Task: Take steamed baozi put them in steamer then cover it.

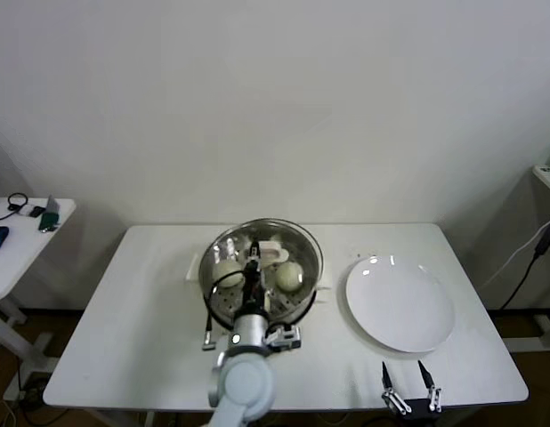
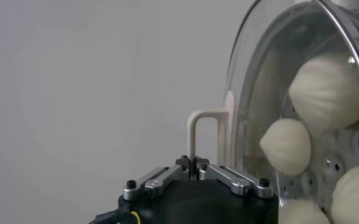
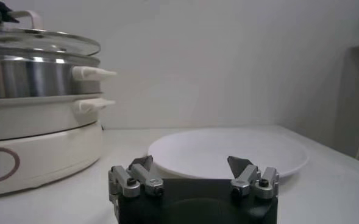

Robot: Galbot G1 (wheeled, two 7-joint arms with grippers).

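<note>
At frame centre, the glass cover (image 1: 262, 253) is just above the steamer (image 1: 223, 307), gripped at its handle (image 2: 202, 137) by the clenched left gripper (image 2: 194, 165); rigid, breakable, judged slippery elsewhere; right gripper (image 3: 191, 173) released.

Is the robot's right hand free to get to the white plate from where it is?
Probably yes. The right hand is open and holds nothing, and the plate lies just ahead of it on the table with nothing between them.

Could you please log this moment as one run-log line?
left gripper: shut on glass lid handle | lid: just above steamer | baozi: inside | right gripper: open, idle by empty plate
</note>
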